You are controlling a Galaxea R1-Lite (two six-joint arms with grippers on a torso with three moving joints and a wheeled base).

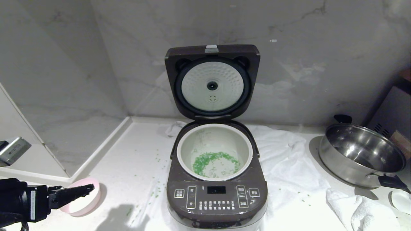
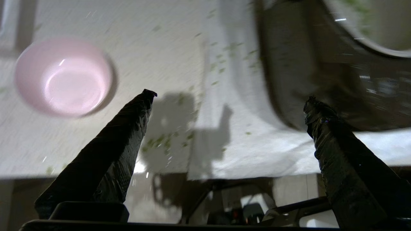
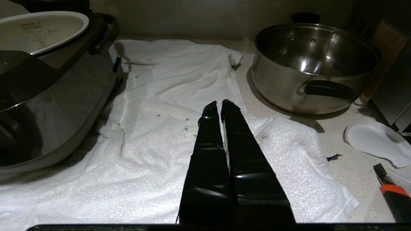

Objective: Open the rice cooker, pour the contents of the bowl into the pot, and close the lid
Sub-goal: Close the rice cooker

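Lid (image 1: 212, 84) stands upright; green bits (image 1: 210, 160) lie in the pot (image 1: 214, 129). Pink bowl (image 1: 84, 196) sits empty on the surface (image 1: 135, 166), left of the rice cooker (image 1: 216, 199). Left gripper (image 2: 229, 99) spread wide, holding nothing, above the bowl. Right gripper (image 3: 219, 104) pressed shut, parked over the towel (image 3: 179, 73). Risks: a sweeping arm knocks the bowl; lid pushed off-centre fails to latch.

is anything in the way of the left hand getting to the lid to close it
Nothing visible. The left hand is open, low by the empty bowl; the lid stands upright behind the pot, with open air between.
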